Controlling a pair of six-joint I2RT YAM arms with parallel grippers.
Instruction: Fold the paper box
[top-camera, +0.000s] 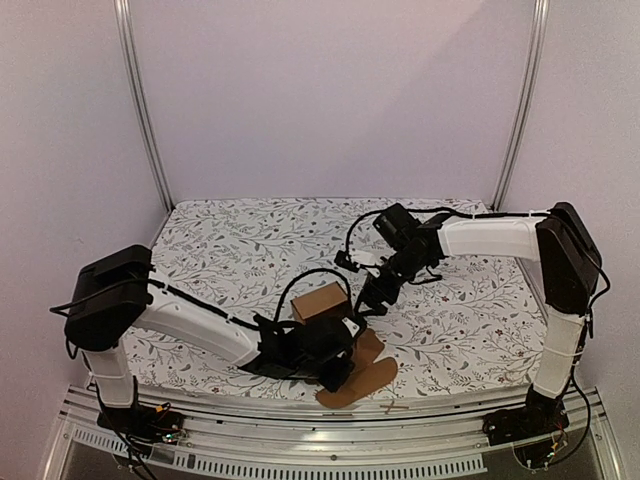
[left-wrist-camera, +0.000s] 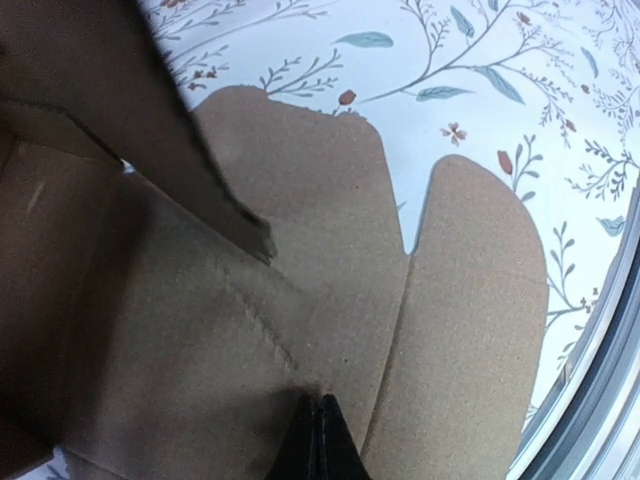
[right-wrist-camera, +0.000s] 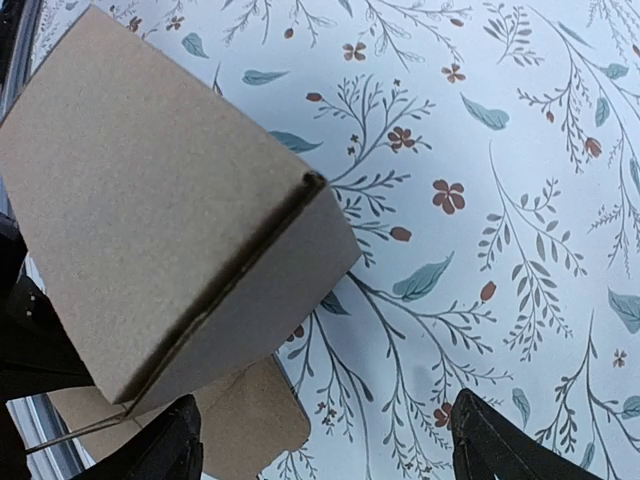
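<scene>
The half-folded paper box (top-camera: 322, 299) sits near the flowered table's (top-camera: 230, 240) front edge. At its 3 o'clock the right gripper (top-camera: 373, 297) gapes wide. At 6 o'clock the left gripper (top-camera: 336, 368), fingers closed tight, rests on the flat flaps.

A robot test booth in a lab, not a home. Plain pale walls (top-camera: 330, 90) with bare aluminium posts (top-camera: 145, 110) close in a small counter (top-camera: 220, 240) under a flowered cloth. Two white-and-black robot arms (top-camera: 190, 325) are bolted to a slotted metal rail (top-camera: 300, 440) at its near edge, with loose cables (top-camera: 140, 425) at their bases.
</scene>
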